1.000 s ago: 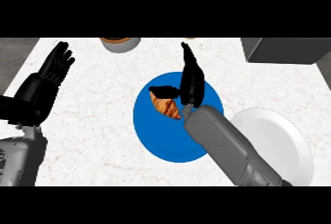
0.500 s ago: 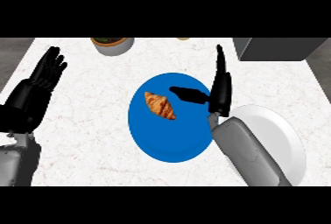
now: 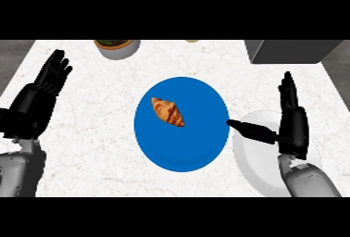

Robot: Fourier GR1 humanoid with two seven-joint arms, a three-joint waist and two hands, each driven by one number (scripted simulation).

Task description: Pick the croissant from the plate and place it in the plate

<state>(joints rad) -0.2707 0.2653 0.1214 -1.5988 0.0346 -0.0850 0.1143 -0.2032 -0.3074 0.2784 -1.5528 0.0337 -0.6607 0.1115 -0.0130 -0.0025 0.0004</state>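
In the head view we see the croissant (image 3: 167,111) lying on the blue plate (image 3: 184,152) at the desk's middle. Our right hand (image 3: 292,121) hangs spread and empty over the white plate (image 3: 256,162) (right edge); left hand (image 3: 41,95) rests spread. We judge grasping is over, our fingers having let go of the pastry.

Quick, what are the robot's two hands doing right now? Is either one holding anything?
Left hand: open, fingers straight, holding nothing.
Right hand: open, fingers straight, thumb out toward the blue plate, holding nothing. The croissant lies on that plate.
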